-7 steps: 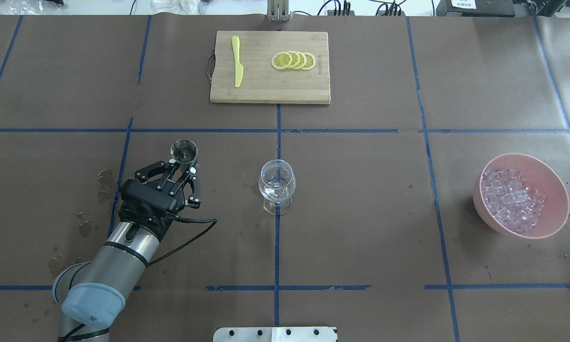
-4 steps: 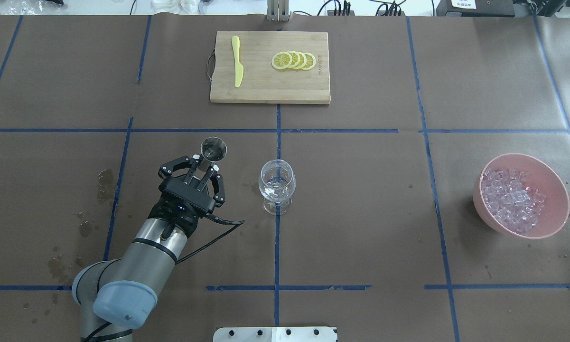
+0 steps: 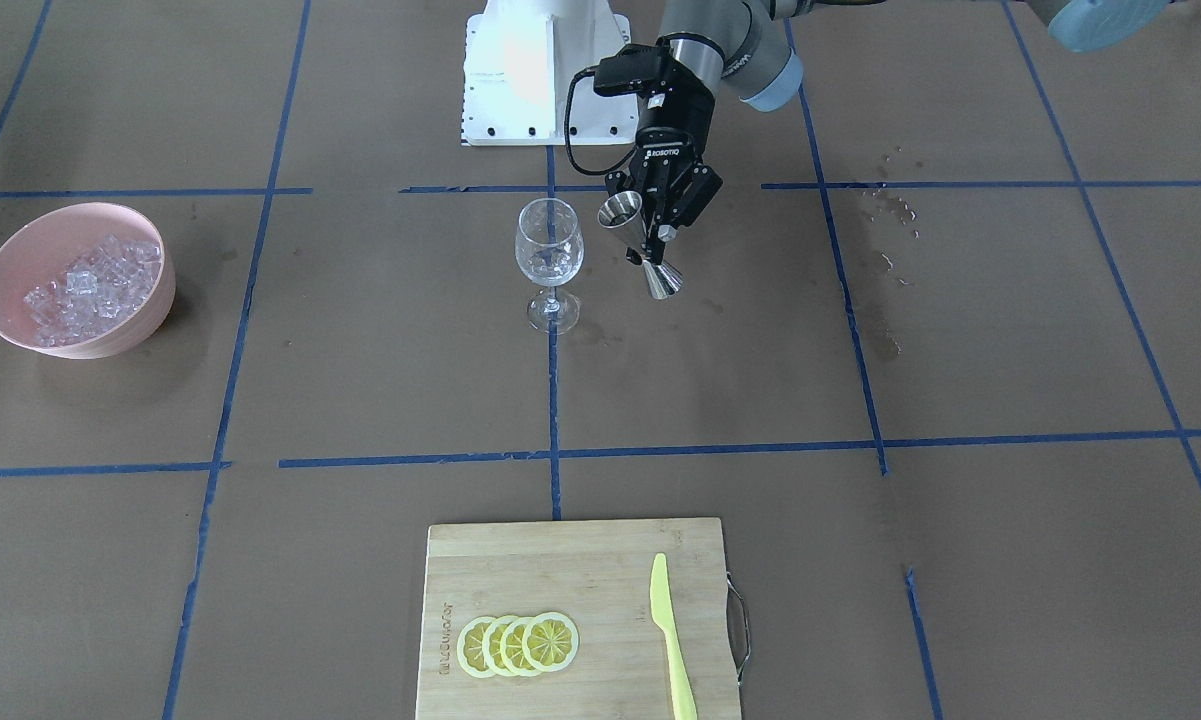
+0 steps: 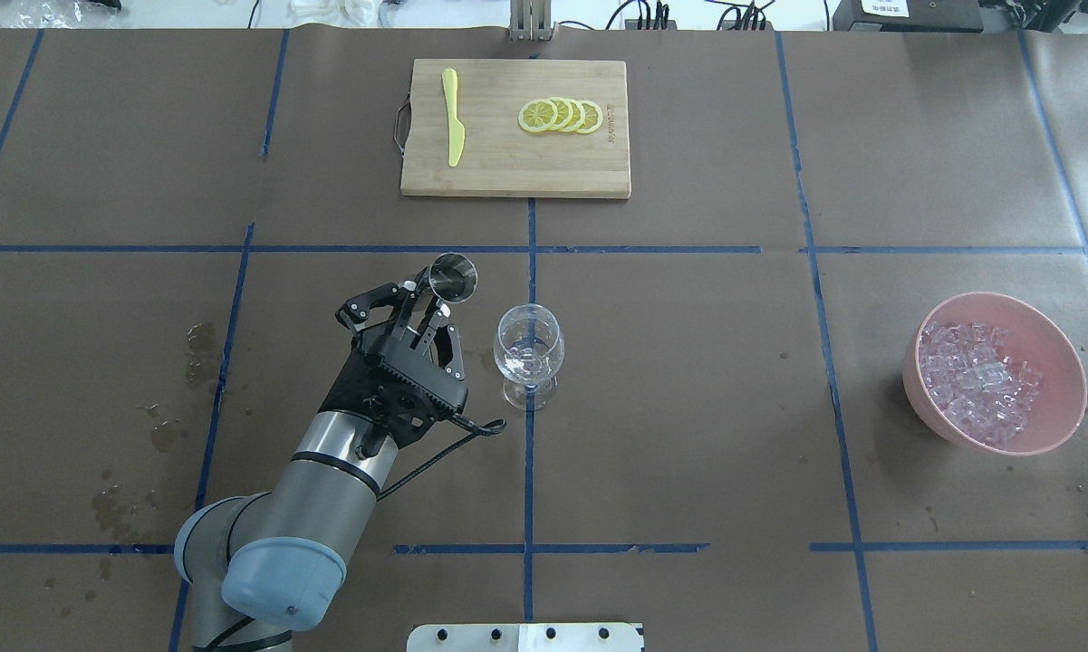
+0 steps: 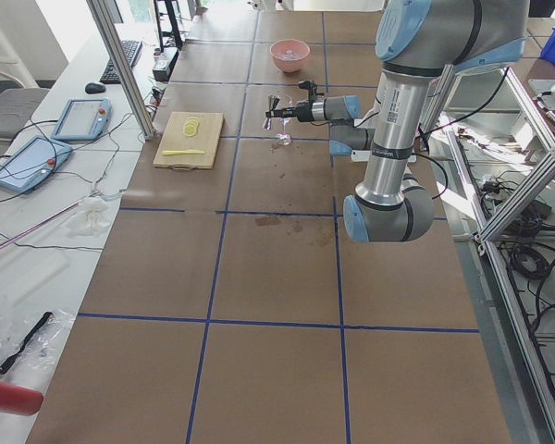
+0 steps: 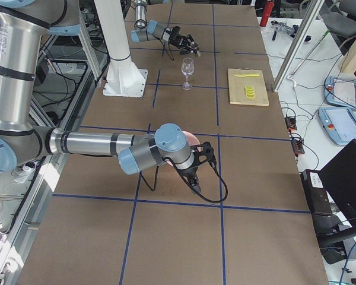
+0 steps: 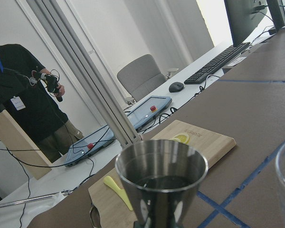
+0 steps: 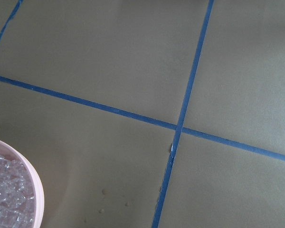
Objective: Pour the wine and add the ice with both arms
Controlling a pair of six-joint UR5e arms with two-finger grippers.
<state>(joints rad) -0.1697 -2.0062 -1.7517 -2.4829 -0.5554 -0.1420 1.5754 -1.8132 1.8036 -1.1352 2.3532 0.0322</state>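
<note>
My left gripper [image 4: 428, 312] is shut on a steel jigger [image 4: 453, 276], held above the table just left of the wine glass [image 4: 528, 349]. In the front view the jigger [image 3: 640, 245] hangs tilted beside the glass [image 3: 549, 250], in my left gripper [image 3: 655, 232]. The left wrist view shows dark liquid in the jigger's cup [image 7: 161, 183]. The glass holds a little clear content. The ice [image 4: 977, 378] lies heaped in a pink bowl [image 4: 1064, 362] at the right. My right gripper [image 6: 194, 177] hangs near that bowl, seen only in the right side view, and is open.
A wooden cutting board [image 4: 507, 167] at the far middle holds lemon slices [image 4: 560, 116] and a yellow knife [image 4: 453, 118]. Wet stains [image 4: 201, 342] mark the paper at the left. The white pedestal base [image 3: 540, 70] stands at the robot's edge.
My left arm has carried the jigger rightwards, from well left of the glass to close beside it.
</note>
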